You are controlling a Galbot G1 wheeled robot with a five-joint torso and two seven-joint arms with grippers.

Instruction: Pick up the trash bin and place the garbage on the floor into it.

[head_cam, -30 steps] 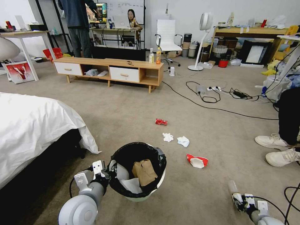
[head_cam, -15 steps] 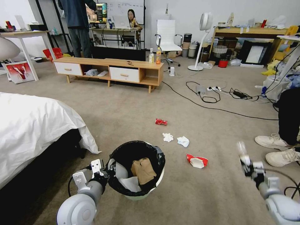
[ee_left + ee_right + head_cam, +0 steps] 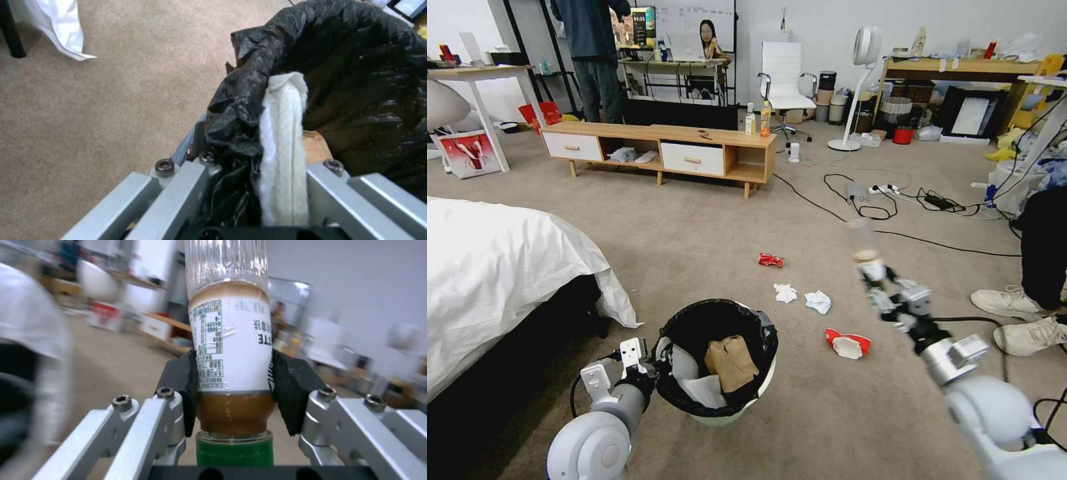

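Bottle (image 3: 231, 350), green cap toward the wrist, white label reading "TE", is pinched by the right gripper (image 3: 875, 283) above the floor (image 3: 694, 247), while the left gripper (image 3: 650, 367) clamps the bin (image 3: 764, 333) rim.

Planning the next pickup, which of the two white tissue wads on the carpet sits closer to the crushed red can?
The smaller tissue wad, directly below the crushed red can; the other wad lies farther right.

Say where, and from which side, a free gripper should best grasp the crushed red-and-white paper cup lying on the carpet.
Probably from above, pinching the flattened red-and-white paper cup across its narrower width: it lies squashed low on the carpet, with open floor all around it.
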